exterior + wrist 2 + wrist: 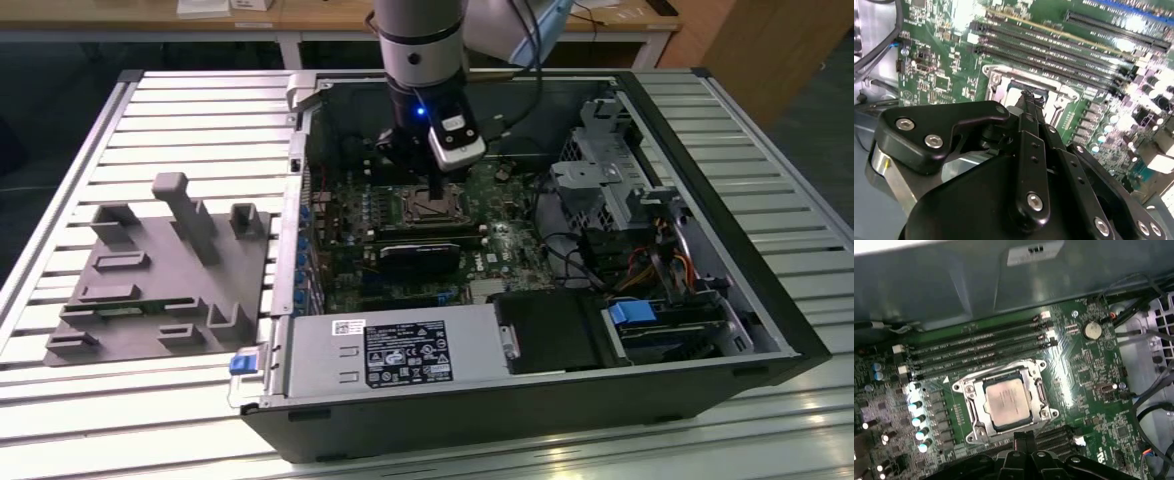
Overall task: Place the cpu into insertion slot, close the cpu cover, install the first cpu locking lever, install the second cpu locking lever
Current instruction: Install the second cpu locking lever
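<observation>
The cpu [1006, 402], a dull silver square, lies in the insertion slot [970, 390] on the green motherboard. The cpu cover [1040, 399], a silver frame, lies flat around the chip, which shows through its window. My gripper [1022, 439] is shut with nothing held, its dark tips just off the socket's edge. In the second wrist view the gripper [1028, 95] tapers to a point in front of the insertion slot [1004, 82]. In the exterior view the gripper [438, 190] hangs inside the open computer case, right above the insertion slot [430, 205].
Long memory slots [979, 347] run beside the socket. A black card [416, 255] sits just in front of it. A power supply [387, 355], a drive cage [614, 180] and cables [587, 260] crowd the case. A grey fixture [160, 270] stands on the slatted table.
</observation>
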`<state>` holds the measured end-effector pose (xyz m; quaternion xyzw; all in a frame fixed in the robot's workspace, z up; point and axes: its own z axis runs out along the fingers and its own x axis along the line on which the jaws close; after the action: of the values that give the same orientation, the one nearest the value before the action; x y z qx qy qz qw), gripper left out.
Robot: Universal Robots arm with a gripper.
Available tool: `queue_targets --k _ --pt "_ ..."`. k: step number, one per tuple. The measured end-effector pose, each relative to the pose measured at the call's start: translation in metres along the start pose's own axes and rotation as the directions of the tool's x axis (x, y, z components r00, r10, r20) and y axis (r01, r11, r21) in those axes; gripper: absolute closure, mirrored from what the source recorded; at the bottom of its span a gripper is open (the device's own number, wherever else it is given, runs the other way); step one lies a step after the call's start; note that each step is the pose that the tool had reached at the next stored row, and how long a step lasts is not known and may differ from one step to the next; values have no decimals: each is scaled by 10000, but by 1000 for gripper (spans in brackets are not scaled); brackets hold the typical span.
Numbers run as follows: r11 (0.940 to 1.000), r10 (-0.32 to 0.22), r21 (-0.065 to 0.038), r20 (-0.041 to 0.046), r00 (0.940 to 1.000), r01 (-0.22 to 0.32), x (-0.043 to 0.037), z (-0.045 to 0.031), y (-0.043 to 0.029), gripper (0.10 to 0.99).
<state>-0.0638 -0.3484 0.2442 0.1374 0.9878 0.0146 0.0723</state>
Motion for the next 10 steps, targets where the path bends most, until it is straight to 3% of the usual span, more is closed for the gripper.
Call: queue_targets --k 10 --pt "10000 -11 -64 -17 10000 11 9 32 -147 984"
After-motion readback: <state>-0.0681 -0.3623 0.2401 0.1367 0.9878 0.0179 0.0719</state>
